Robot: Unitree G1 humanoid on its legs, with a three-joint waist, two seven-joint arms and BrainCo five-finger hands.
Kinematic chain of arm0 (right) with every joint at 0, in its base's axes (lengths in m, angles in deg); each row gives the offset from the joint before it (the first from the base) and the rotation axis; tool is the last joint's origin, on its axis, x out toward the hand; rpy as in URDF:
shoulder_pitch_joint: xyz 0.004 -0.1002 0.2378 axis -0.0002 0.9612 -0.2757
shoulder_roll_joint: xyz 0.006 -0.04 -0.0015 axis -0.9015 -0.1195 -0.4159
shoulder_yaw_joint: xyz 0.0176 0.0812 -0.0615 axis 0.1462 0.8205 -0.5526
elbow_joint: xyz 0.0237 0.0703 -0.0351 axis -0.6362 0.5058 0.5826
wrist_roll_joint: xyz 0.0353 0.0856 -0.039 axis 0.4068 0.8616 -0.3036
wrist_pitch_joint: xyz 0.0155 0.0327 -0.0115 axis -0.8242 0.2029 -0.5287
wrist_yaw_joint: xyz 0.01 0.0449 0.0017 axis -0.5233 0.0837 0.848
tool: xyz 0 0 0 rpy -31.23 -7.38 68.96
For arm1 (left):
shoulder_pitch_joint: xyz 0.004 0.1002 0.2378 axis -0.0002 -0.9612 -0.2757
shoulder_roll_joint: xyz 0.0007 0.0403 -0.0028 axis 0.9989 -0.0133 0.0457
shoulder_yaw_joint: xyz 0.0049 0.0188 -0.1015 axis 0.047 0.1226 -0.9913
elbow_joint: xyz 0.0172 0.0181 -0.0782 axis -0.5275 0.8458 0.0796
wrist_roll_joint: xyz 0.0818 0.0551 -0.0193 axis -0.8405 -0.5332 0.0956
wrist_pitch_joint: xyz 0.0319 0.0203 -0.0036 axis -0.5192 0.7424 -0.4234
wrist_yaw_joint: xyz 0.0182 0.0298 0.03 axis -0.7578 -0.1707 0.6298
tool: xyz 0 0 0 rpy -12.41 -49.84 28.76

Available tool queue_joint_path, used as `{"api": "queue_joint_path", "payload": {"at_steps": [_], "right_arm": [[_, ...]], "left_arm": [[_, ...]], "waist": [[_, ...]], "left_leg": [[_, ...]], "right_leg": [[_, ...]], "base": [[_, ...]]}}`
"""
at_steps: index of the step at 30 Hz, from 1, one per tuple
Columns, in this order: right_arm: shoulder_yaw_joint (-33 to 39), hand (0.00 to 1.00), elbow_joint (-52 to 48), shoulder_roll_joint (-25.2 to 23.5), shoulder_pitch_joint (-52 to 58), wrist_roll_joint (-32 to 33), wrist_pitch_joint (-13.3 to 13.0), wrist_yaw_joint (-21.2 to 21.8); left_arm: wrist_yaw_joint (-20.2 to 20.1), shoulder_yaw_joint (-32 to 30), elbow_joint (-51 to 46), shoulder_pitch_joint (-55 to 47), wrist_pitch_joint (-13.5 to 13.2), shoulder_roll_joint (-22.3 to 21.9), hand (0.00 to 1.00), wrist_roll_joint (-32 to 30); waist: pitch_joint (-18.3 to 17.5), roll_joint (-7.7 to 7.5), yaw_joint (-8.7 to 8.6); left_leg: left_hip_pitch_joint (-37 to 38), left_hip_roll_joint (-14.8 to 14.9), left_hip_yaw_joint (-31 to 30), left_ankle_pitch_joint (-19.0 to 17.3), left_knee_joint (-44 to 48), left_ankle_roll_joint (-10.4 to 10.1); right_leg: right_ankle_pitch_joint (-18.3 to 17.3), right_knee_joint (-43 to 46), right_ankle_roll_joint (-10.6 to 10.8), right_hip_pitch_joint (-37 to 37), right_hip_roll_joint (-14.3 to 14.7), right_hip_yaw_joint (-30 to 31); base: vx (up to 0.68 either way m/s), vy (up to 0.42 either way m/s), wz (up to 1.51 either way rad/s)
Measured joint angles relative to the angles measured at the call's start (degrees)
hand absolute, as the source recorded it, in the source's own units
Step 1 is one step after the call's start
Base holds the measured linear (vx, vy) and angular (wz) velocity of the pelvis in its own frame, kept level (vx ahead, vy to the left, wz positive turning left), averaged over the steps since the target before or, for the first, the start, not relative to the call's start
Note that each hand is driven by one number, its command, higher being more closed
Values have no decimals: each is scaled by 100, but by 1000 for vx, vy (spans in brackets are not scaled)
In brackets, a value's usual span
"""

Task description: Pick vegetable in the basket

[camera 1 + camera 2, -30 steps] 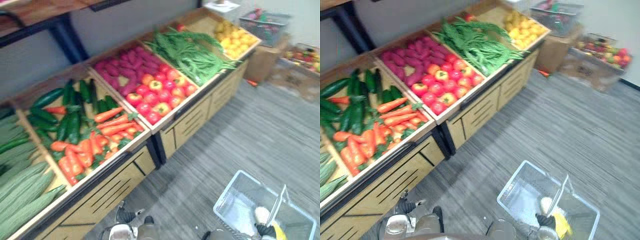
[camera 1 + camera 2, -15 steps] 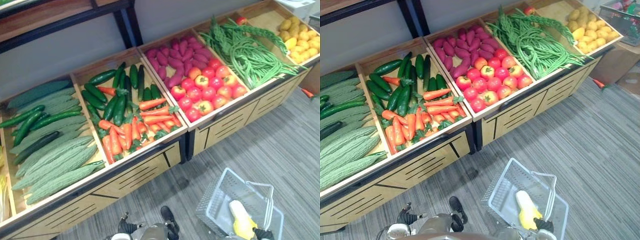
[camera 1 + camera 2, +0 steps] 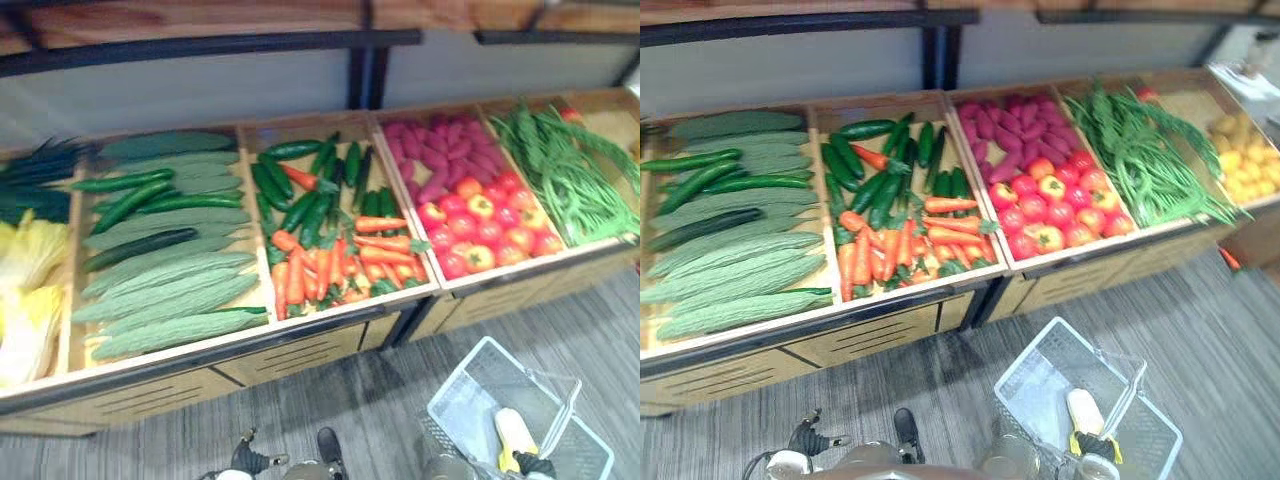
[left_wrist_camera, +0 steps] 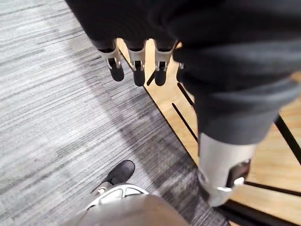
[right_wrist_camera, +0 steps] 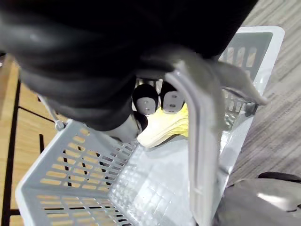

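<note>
The right hand [image 5: 146, 98] has its fingers curled around the grey handle [image 5: 203, 141] of a light plastic basket [image 3: 1040, 385] and carries it low at the robot's right side, above the grey floor [image 4: 56, 117]. In the basket lies one pale yellow vegetable [image 3: 1083, 410], at the end nearest to the hand; what kind it is I cannot tell. The left hand [image 4: 136, 59] hangs with straight, relaxed fingers and has nothing in it. It is near the lower front panel of the wooden stand [image 4: 164, 94] but not touching it.

The stand is in front of the robot and has several compartments side by side. At the left lie bitter gourds [image 3: 735, 275]. The next compartment has cucumbers [image 3: 870, 185] at the back and carrots [image 3: 865, 260] at the front. After that come purple sweet potatoes [image 3: 1005, 125] behind tomatoes [image 3: 1050, 215] – red ones, some with yellow. Then a heap of long green beans [image 3: 1140, 160].
</note>
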Motion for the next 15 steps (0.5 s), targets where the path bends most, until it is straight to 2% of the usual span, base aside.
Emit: {"api": "queue_joint_path", "payload": {"at_steps": [3,5,7,9,10,11,12,14,15], "right_arm": [[185,100,-1,-46,-2,50,26,-11],[389,100,-16,-186,17,97,11,-23],[452,100,-15,-285,12,145,12,-12],[553,100,19,-423,34,146,44,9],[585,100,41,-515,52,146,90,44],[631,100,165,-566,69,147,115,99],[677,100,239,-551,43,147,142,116],[802,100,251,-464,23,145,207,119],[818,100,271,-369,35,143,234,121]], "left_arm": [[1,-206,1,16,7,-81,0,2],[12,-424,1,60,22,-163,0,4],[44,-571,15,41,25,-178,0,4],[48,-651,22,8,25,-180,0,1],[42,-708,27,5,25,-127,0,1],[44,-793,94,3,28,-36,0,2],[48,-871,124,3,29,-67,0,2],[50,-1125,258,-4,26,-282,0,20],[39,-1160,305,-32,31,-384,0,58]], "waist": [[-14,-37,62],[15,-130,170],[-28,-208,204],[-92,-341,198],[-131,-476,201],[-203,-616,188],[-248,-605,189],[-324,-383,172],[-309,-202,161]], "left_leg": [[-50,-18,-288,-25,17,31],[-222,52,-470,-183,340,-86],[-367,103,-621,-248,535,-161],[-463,105,-807,-222,593,-338],[-463,61,-922,-203,568,-404],[-442,26,-950,-148,448,-504],[-411,77,-939,-131,370,-533],[-212,422,-746,39,-11,-763],[-147,608,-731,220,-8,-893]], "right_leg": [[-9,-883,24,-128,93,310],[7,-1777,45,-145,189,734],[42,-2319,97,-152,265,893],[78,-2777,79,-28,335,891],[236,-3043,94,136,342,765],[355,-3275,218,368,332,529],[277,-3435,234,469,407,480],[232,-3652,141,641,720,211],[202,-3666,88,784,879,91]], "base": [[121,-45,64],[115,-140,51],[116,-202,39],[106,-258,55],[115,-391,62],[100,-357,53],[105,-351,42],[145,-314,34],[134,-239,29]]}}
